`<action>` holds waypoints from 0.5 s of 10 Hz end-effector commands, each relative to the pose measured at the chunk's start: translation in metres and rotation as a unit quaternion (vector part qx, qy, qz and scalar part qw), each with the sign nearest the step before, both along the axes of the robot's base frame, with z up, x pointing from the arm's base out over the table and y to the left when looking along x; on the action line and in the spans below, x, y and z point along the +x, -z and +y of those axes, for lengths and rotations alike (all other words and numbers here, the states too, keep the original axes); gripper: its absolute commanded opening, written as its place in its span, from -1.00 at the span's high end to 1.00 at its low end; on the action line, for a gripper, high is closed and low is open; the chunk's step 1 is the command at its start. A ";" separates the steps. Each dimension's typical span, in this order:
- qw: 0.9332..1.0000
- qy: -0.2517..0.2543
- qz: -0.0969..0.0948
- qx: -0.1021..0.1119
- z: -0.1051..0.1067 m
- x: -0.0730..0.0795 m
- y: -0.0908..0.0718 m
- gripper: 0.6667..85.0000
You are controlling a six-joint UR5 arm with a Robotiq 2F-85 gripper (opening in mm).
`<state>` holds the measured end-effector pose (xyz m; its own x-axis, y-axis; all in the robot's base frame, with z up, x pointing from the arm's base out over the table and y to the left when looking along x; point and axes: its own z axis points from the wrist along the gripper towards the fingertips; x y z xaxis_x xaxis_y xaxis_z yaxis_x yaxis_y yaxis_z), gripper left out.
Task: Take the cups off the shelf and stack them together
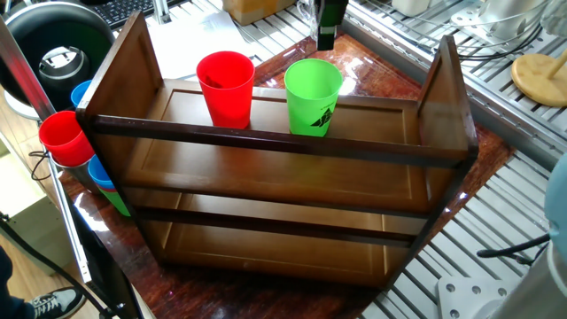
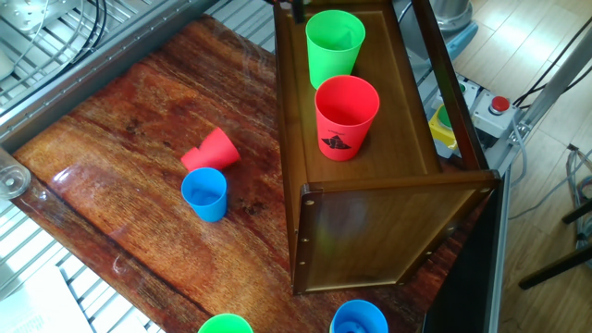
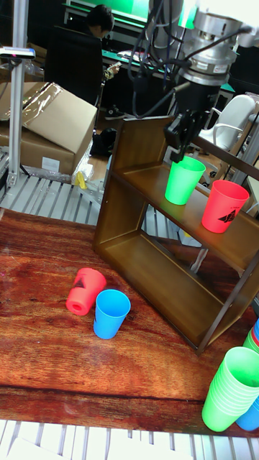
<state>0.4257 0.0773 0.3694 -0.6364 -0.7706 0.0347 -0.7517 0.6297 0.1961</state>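
Hovering over the back edge of the large dark brown glossy wooden shelf (image 3: 155, 215), my fingers (image 3: 181, 141) hang just above the rim of the green plastic cup (image 3: 183, 180) on the upper tier. They are empty, with a small gap showing between them in the tall fixed view; how wide they stand I cannot tell. In one fixed view only the dark tips show at the top edge, behind the green cup, whose black mark faces the front rail there.

Beside the green cup on the same tier stands an upright red plastic cup (image 2: 346, 117), also with a black mark. The two are near each other but apart.

Down on the glossy reddish wooden table (image 2: 120, 157), beside the shelf, a second red plastic cup (image 2: 211, 151) lies on its side. A blue plastic cup (image 2: 204, 193) stands upright right next to it, mouth up; whether they touch I cannot tell.

Off the shelf's end, upright stacks of nested green, red and blue cups (image 3: 232, 389) stand near the table's edge.
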 end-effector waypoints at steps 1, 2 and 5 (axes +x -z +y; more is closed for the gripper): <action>1.000 0.010 -0.004 0.002 0.012 0.004 0.005 -0.15; 1.000 0.009 -0.007 0.005 0.014 0.006 0.005 -0.20; 1.000 0.006 -0.021 0.003 0.014 0.014 0.018 -0.20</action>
